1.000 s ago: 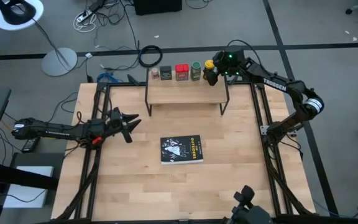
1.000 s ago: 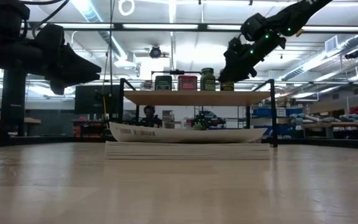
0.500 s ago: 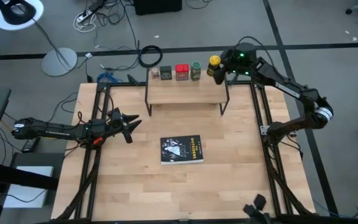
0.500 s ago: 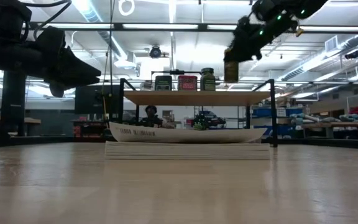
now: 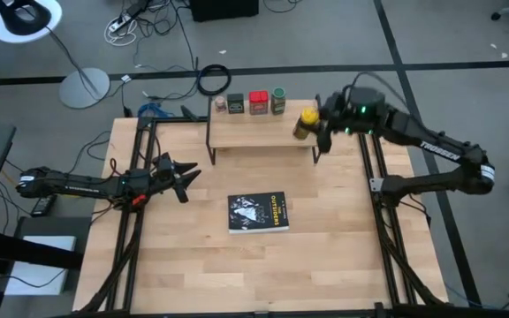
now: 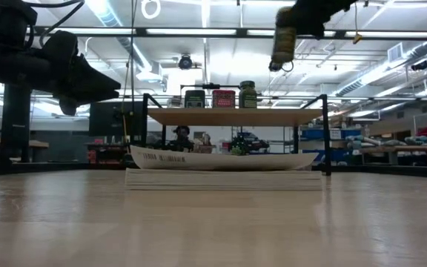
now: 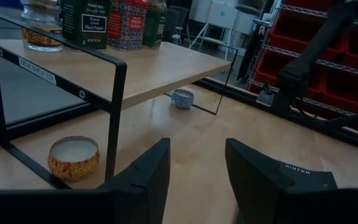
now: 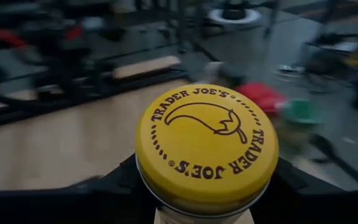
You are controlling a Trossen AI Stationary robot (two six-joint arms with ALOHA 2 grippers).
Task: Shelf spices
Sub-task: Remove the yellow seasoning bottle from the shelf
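My right gripper [image 5: 313, 129] is shut on the yellow-topped jar [image 5: 307, 121], held high above the right end of the shelf [image 5: 263, 132]; the jar also shows in the low view [image 6: 283, 38]. On the shelf's far edge stand the pale jar [image 5: 221, 104], the dark tin [image 5: 237, 103], the red tin [image 5: 258, 102] and the green-topped jar [image 5: 278, 99], each on its base. My left gripper [image 5: 188, 170] is open and empty over the table's left side, pointing at the shelf. My right gripper pinches the yellow-topped jar between its two fingers, on the body just under the lid [image 8: 201, 216]. The fingers [image 8: 98, 190] come at it from the table's right side. The jar is lifted clear of the shelf, lid up, a little tilted.
A flat black book [image 5: 258, 213] lies in the middle of the table, in front of the shelf. Under the shelf sit a small round orange tin [image 7: 73, 158] and a small blue-and-white one [image 7: 182, 98]. The shelf's black legs [image 7: 115, 118] stand at its corners.
My right gripper has lifted the yellow-topped jar from the right end of the row on the shelf. It has gone up well above the shelf and toward the table's near edge, still shut on the jar.
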